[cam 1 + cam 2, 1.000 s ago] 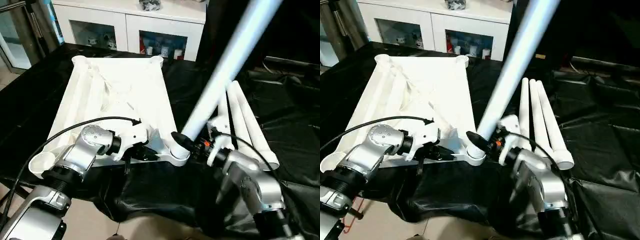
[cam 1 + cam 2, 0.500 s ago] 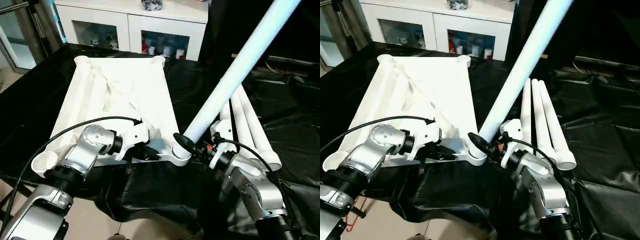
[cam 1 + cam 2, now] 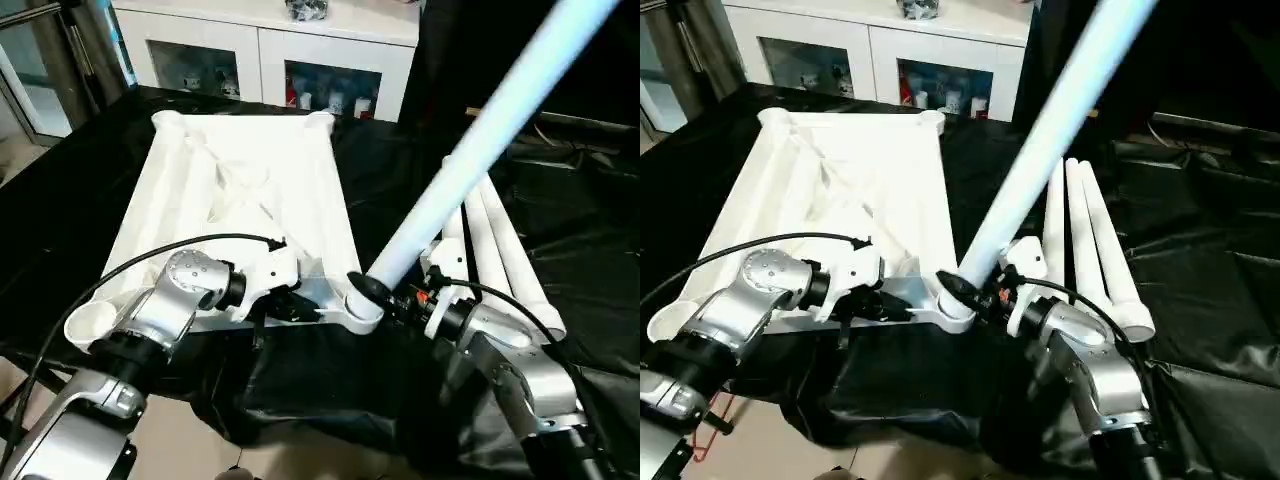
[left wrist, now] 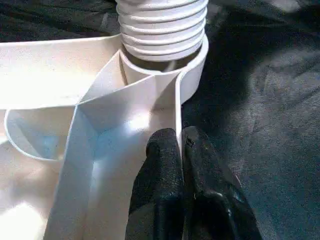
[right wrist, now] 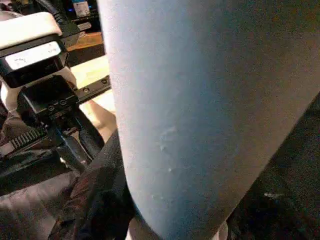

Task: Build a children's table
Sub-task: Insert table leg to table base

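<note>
Tabletop: upside down on black cloth; left gripper pinched shut on its rim beside the near corner socket; right gripper clasps leg, threaded end at that socket, axis leaning up-right; three spare legs right of tabletop.
</note>
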{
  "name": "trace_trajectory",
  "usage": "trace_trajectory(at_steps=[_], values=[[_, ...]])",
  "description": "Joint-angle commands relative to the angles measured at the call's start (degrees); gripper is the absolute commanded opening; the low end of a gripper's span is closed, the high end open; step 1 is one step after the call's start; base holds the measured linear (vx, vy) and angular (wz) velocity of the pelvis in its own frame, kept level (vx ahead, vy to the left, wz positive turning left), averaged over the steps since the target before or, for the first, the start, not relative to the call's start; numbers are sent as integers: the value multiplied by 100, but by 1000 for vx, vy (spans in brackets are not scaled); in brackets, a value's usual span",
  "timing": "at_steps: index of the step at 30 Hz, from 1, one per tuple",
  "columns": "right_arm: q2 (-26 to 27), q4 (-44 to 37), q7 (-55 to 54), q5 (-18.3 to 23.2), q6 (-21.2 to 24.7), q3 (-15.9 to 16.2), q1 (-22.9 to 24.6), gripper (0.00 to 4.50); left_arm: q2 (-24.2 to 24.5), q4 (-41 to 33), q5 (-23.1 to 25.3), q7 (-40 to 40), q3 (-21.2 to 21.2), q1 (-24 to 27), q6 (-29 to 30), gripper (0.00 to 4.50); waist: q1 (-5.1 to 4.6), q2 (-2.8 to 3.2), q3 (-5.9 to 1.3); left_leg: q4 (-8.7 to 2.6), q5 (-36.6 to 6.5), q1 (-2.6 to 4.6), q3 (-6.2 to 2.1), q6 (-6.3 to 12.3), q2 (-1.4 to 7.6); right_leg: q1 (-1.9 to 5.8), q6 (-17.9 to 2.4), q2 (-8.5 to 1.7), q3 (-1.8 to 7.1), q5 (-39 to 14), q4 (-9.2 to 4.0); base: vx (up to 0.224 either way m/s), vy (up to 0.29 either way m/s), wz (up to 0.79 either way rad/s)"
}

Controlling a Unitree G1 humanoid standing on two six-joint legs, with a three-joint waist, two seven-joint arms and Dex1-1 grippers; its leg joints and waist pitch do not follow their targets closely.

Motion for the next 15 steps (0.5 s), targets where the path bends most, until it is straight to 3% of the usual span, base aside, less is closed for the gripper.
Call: trace_trajectory(at_steps=[1,2,5,9,15], values=[[-131,-49,21,-70,152,-37,110,193,93,-203,53,-28,4,-40,6,0,-58,80,-395,-466,-968,22,-66,85,263,319,-1108,-452,294,-1353,-414,0,0,0],[-177,-125,43,-59,222,-18,130,193,107,-243,49,-49,0,-27,18,0,-65,54,-393,-463,-947,21,-58,97,262,316,-1110,-450,295,-1349,-417,0,0,0],[-236,-211,69,-42,317,29,152,193,120,-222,86,-53,-21,-26,-17,0,-68,58,-392,-460,-929,21,-56,107,262,315,-1096,-449,295,-1389,-420,0,0,0],[-323,-384,143,-55,403,118,165,193,127,-212,112,-21,-9,-62,14,0,-75,21,-386,-458,-924,15,-51,122,257,314,-1031,-450,297,-1524,-433,0,0,0],[-321,-428,199,-113,208,159,209,193,122,-120,152,18,-10,-112,1,0,-74,24,-368,-460,-1016,15,-54,123,256,290,-905,-459,299,-1835,-469,0,0,0]])
